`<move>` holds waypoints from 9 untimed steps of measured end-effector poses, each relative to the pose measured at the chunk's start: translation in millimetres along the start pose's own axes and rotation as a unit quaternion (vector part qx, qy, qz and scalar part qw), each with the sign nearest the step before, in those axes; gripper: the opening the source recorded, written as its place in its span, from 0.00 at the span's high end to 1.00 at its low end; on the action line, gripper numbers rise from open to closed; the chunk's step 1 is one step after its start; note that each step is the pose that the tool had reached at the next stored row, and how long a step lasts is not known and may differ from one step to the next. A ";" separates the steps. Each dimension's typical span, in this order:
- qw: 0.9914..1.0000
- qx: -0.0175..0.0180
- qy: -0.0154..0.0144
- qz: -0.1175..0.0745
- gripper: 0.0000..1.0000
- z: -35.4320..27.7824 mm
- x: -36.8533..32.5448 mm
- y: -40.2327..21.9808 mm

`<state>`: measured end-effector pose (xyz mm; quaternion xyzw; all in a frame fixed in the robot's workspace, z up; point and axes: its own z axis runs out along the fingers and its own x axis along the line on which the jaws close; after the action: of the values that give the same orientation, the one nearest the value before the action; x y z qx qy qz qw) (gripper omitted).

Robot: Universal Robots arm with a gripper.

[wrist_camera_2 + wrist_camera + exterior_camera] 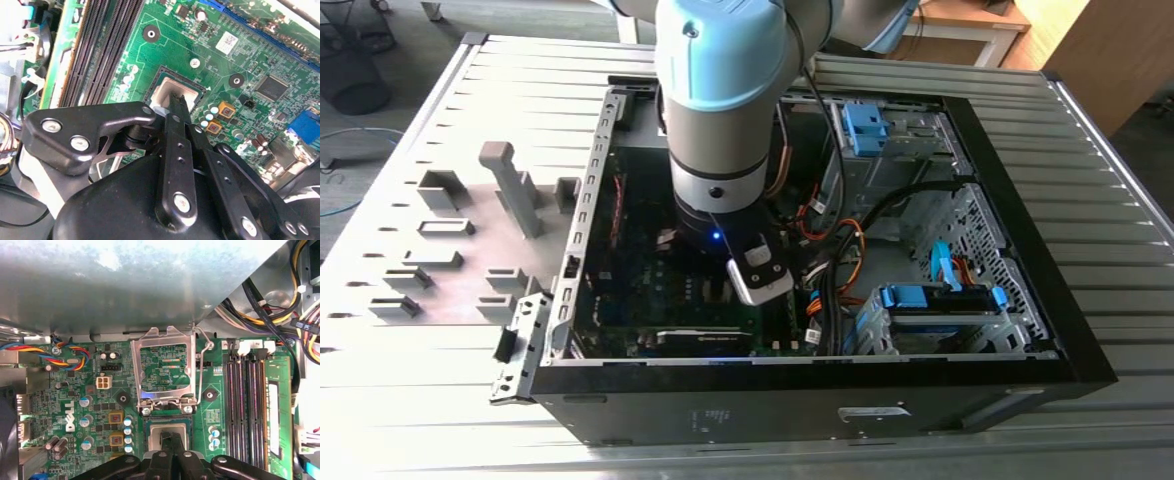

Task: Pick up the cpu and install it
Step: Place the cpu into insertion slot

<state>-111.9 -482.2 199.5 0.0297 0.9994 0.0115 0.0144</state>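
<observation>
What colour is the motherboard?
The motherboard is green, clearest in the second wrist view.

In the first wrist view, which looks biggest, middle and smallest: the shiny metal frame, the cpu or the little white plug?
1. The metal frame, flipped open, looks largest.
2. The cpu comes next, though the gripper hides part of it.
3. The white plug looks smallest.

Arm (pixel 720 110) upright, claw (pixel 178 101) straight down, fingertips (pixel 175 113) tight together.

An open computer case (pixel 787 395) lies on a slatted table (pixel 1114 200), grey blocks (pixel 440 190) beside it.
</observation>
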 end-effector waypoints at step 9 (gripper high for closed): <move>1.000 0.000 0.000 0.000 0.89 4.3 0.7 -0.1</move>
<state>-112.5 -482.2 195.1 0.0297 0.9994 0.0115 0.0144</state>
